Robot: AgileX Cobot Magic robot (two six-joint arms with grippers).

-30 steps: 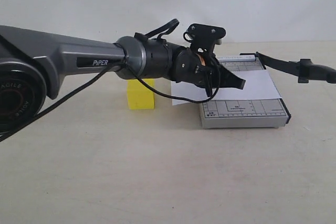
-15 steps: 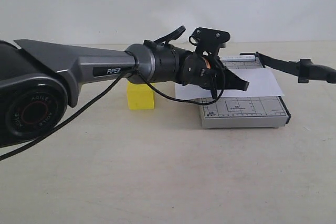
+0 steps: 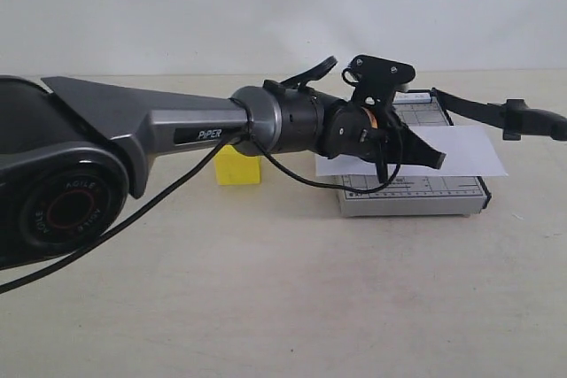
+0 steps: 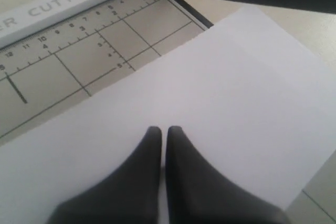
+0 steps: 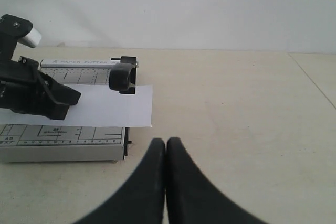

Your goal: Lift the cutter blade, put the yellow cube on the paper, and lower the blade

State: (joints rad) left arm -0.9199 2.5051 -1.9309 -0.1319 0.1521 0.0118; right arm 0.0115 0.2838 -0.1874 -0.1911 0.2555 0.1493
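Note:
The cutter blade (image 3: 483, 111) stands raised, slanting up to the right from the hinge at the far corner of the grey trimmer (image 3: 412, 194); its thick handle (image 5: 123, 77) points toward the right wrist camera. The paper (image 3: 474, 152) lies across the trimmer and overhangs its right edge. My left gripper (image 3: 434, 158) is shut with nothing between its fingers, tips (image 4: 153, 132) down on the paper (image 4: 226, 93). The yellow cube (image 3: 237, 166) sits on the table left of the trimmer, partly behind the left arm. My right gripper (image 5: 166, 142) is shut and empty, well above bare table to the right of the trimmer (image 5: 63, 148).
The left arm (image 3: 177, 135) stretches across the scene from the left, its cable hanging below it. A pale wall stands behind the beige table (image 3: 283, 298). The gridded trimmer base (image 4: 63, 72) shows beside the paper in the left wrist view.
My left gripper has moved right across the trimmer, and the paper has slid right with it and now sticks out past the right edge. Blade and cube have not moved.

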